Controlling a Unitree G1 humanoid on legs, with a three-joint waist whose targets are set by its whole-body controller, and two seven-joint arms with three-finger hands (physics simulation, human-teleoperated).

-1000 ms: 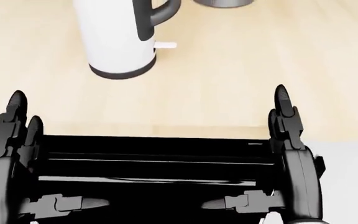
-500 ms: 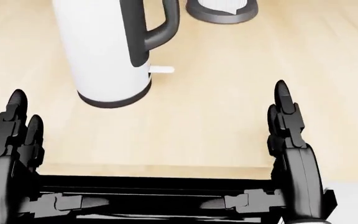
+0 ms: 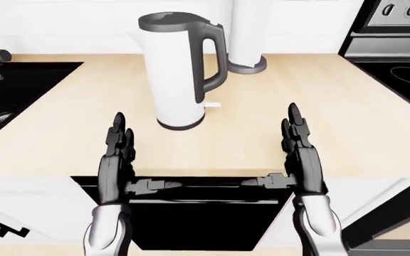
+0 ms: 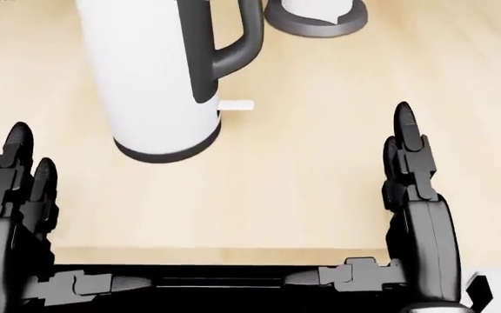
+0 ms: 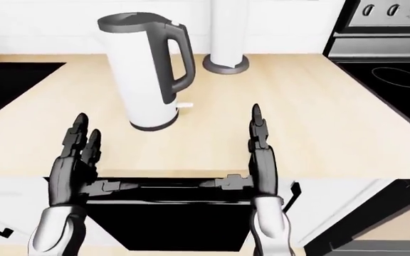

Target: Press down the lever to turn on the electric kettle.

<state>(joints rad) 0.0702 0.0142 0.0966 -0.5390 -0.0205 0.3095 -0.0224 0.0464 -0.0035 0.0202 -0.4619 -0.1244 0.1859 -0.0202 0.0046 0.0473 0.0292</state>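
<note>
Left-eye view shows a tall white electric kettle [image 3: 178, 74] with a dark grey lid and handle standing upright on a pale wooden countertop [image 3: 347, 117]. Its small white lever [image 4: 236, 105] sticks out to the right at the foot of the handle, untouched. Just beyond the kettle stands a white cylinder on a dark round base [image 3: 246, 65]. A black sink [image 3: 9, 93] lies far left, a black stove [image 5: 397, 80] far right. Near the counter's near edge, the black left hand [image 3: 117, 154] and black right hand [image 3: 299, 152] hover palms inward, fingers spread and straight, holding nothing, well apart from the kettle.
</note>
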